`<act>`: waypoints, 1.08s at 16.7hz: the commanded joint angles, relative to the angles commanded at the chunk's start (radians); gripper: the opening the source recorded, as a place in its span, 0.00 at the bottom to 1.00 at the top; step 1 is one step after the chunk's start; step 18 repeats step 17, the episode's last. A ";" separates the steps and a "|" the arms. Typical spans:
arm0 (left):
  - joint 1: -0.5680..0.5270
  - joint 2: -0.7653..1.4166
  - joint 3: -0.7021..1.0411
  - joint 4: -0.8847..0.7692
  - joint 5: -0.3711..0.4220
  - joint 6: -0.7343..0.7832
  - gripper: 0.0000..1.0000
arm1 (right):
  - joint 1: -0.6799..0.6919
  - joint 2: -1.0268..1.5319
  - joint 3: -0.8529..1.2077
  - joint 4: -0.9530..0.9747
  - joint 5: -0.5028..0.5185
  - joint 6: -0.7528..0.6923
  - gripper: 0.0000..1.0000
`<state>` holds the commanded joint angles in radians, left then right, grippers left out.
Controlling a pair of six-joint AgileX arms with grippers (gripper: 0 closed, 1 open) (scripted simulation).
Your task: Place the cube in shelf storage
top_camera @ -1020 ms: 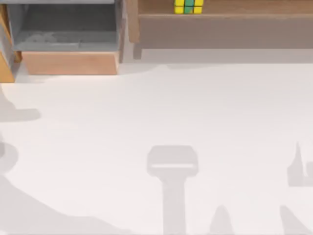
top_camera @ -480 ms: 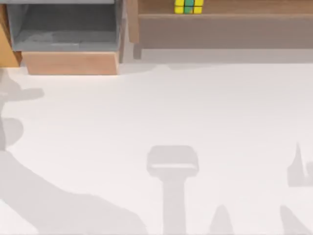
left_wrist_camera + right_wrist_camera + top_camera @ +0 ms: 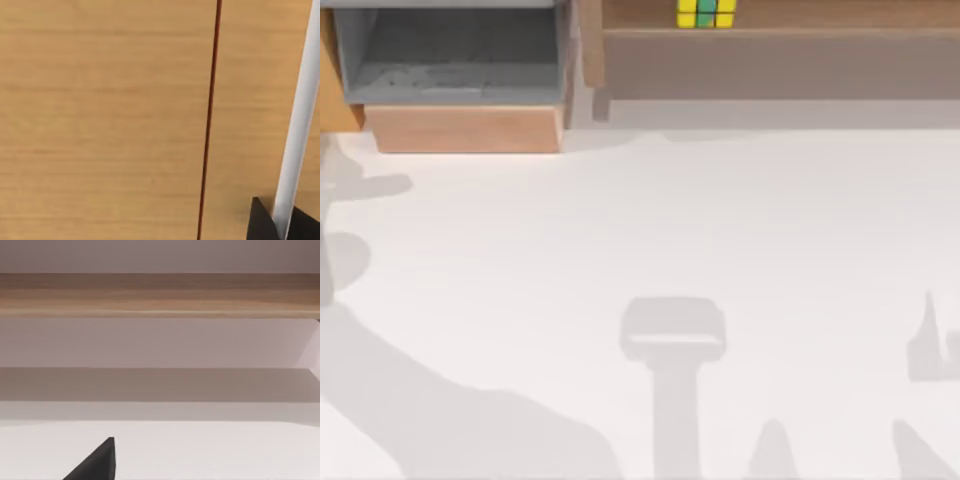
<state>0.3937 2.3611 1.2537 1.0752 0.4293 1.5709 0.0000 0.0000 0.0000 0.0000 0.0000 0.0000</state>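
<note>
- Wooden and grey-lined, a box-like compartment [image 3: 460, 75] sits at the far left of the table [image 3: 640, 250] in the top view, its light wood front panel facing the open table.
- Grey arm shadows fall across the table's left side below that compartment.
- Left wrist view: pale wood grain fills most of the picture, split by one thin dark line, with a white strip running along one edge. A dark tip of the left claw [image 3: 272, 222] pokes in at the corner; I cannot tell how far its fingers are apart or whether it has hold of anything.
- Just right of the compartment, the shelf storage [image 3: 770, 65] runs along the far edge of the table to the right side, light brown wood edge above a brownish-grey face.
- On that shelf, near its left end, rests the cube [image 3: 706, 13], yellow and green squares with dark lines; nothing grips it.
- Right wrist view: the shelf storage [image 3: 160, 295] shows as a wood band over a grey face, with white table beneath. One dark finger of the right claw [image 3: 97, 462] juts in; its opening cannot be told.
</note>
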 joint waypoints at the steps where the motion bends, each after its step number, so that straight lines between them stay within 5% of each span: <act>1: 0.000 0.000 0.000 0.000 0.000 0.000 0.23 | 0.000 0.000 0.000 0.000 0.000 0.000 1.00; 11: 0.000 0.000 0.000 0.000 0.000 0.000 0.98 | 0.000 0.000 0.000 0.000 0.000 0.000 1.00; 18: 0.000 0.000 0.000 0.000 0.000 0.000 1.00 | 0.000 0.000 0.000 0.000 0.000 0.000 1.00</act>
